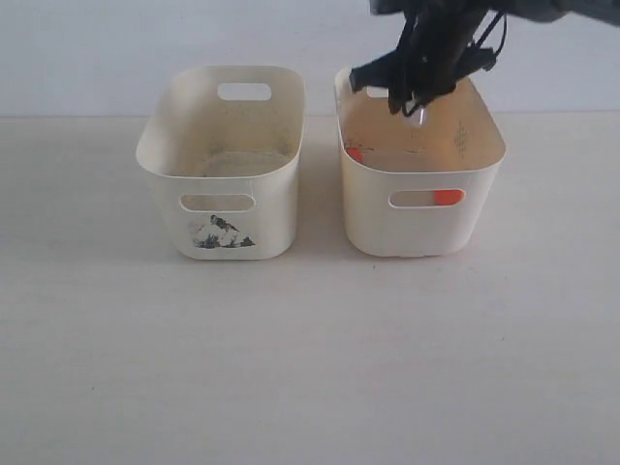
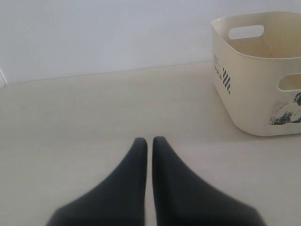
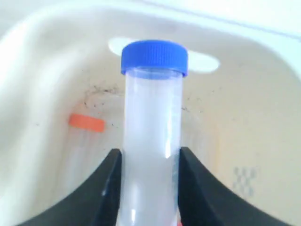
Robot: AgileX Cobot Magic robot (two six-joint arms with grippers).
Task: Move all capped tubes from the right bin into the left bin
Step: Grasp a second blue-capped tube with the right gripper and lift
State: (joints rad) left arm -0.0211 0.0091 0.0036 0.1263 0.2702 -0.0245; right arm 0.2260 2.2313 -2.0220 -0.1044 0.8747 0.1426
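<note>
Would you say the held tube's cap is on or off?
On: the blue cap sits atop the tube gripped by the right tool.

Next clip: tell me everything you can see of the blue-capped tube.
The blue-capped tube is a clear, milky-looking plastic cylinder closed by a round dark blue cap. It sits between the two black fingers of the right gripper, which press on either side of its body, with the cap end pointing away from the gripper. Its other end is out of view. Behind it is the inside of the right bin, where an orange-capped tube lies apart from it.
</note>
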